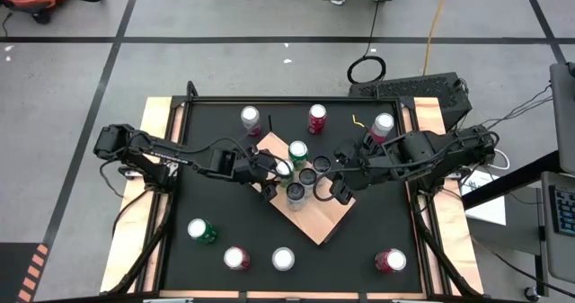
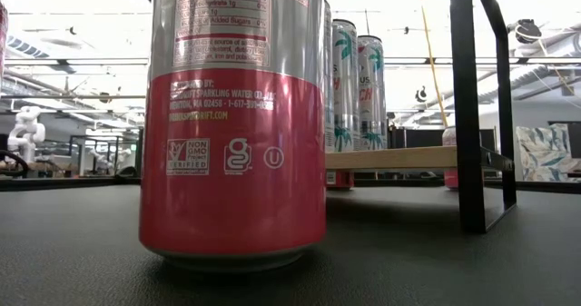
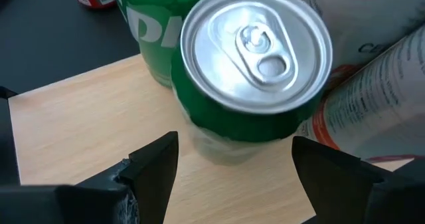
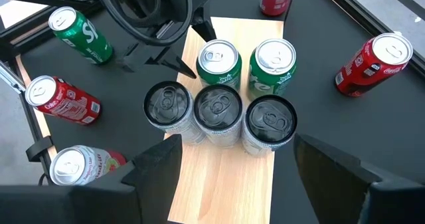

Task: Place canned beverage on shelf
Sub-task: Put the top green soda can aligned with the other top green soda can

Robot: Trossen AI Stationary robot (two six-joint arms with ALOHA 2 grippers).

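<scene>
Release step: left end effector (image 3: 229, 164) spread wide around green can (image 3: 255, 71), which stands on shelf (image 1: 316, 220). Next: retreat straight back, no nudging. Right end effector (image 4: 232, 167) also spread, empty, hovering nearby.

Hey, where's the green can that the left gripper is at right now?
In the high view the green can stands on the shelf at the table's centre, beside another green can, with the open left gripper around it.
</scene>
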